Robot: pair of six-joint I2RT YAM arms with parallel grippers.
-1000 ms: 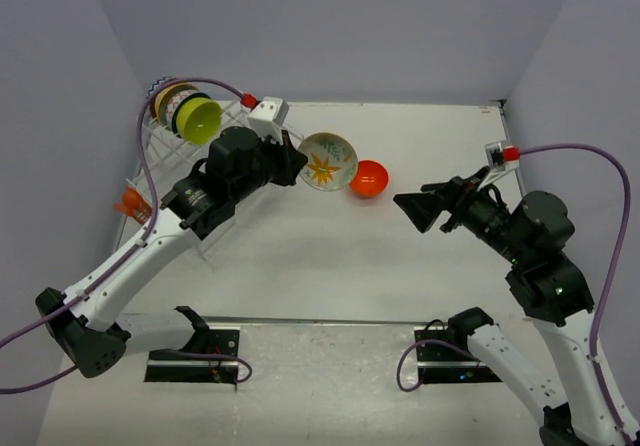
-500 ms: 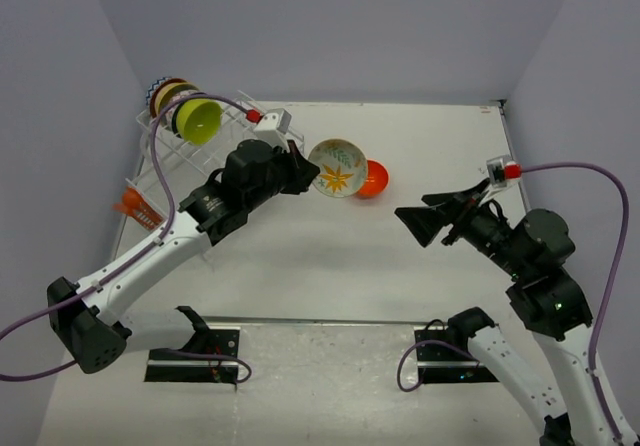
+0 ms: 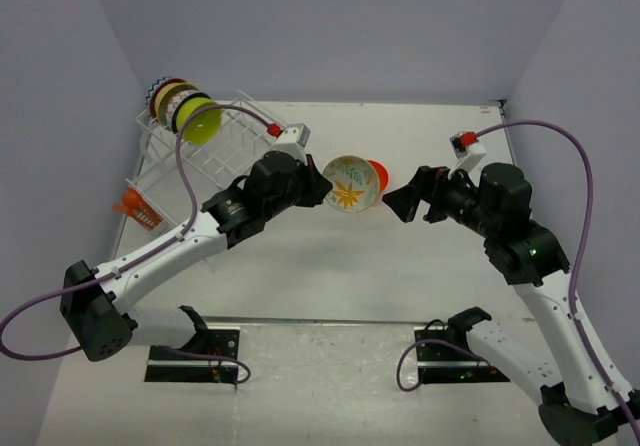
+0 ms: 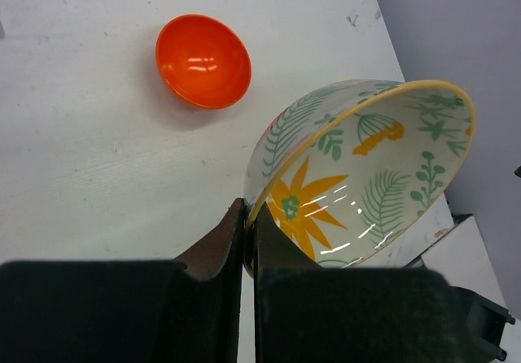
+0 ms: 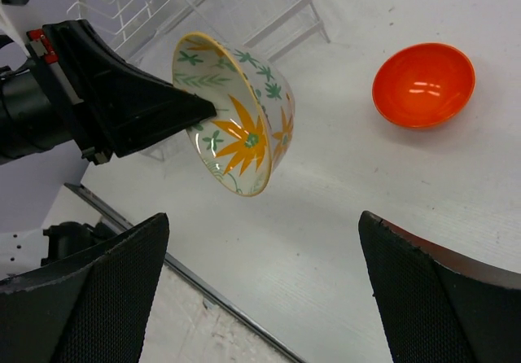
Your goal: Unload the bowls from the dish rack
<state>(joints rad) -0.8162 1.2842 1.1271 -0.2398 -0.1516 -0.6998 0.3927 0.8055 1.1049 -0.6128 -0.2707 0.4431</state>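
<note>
The floral bowl [image 3: 351, 183] is hanging tilted in the air over the middle of the table [image 3: 300, 266]. The left gripper [image 4: 247, 220] is pinching its rim, fingers clamped on the wall inside and out, an edge hold that is leaving most of the bowl free. The right gripper [image 3: 398, 202] is facing it from just to the right, fingers spread wide and grasping nothing, probably readying to take it over. The orange-red bowl [image 4: 203, 60] is sitting upright on the table just beyond. In the dish rack [image 3: 215, 151] at the far left, the lime-green bowl [image 3: 203, 124] and others are standing on edge, waiting to be unloaded.
</note>
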